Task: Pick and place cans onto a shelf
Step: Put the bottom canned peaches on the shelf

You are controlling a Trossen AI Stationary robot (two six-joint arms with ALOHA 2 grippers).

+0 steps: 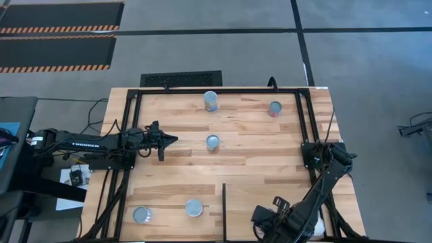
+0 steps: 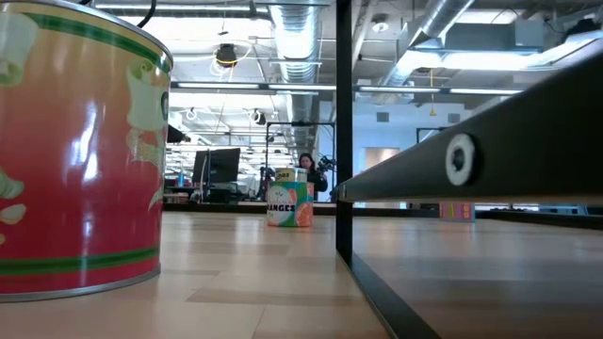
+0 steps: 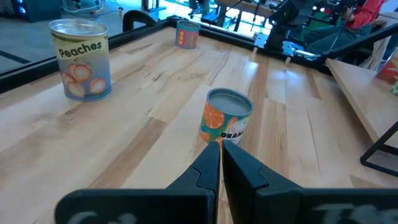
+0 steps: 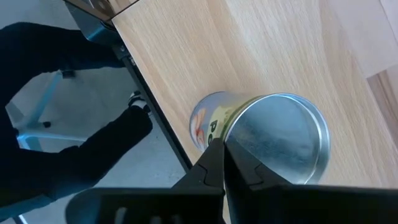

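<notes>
High view, and nobody is carrying anything: this is the approach to a pick. The left gripper (image 1: 170, 140) is clenched shut and empty, with the orange can (image 1: 213, 142) standing straight ahead of its tips, near but not touching. Next it must spread its fingers, slide forward around that can and close on it, by my reading.

The right gripper (image 4: 221, 152) is also pinched shut on nothing. A peach can (image 4: 273, 137) sits just past its fingertips, close to the table edge. It too needs to open before any grab.

Count time! Five cans show from above: the orange one, two (image 1: 210, 101) (image 1: 275, 109) farther beyond the left gripper, and two (image 1: 142, 215) (image 1: 194, 207) off to its side by the divider bar (image 1: 223, 209). I take the section across the bar from them to be the shelf (image 1: 169, 192). The peach can makes six, hidden from above under the right arm. Two grippers, one divider.
</notes>
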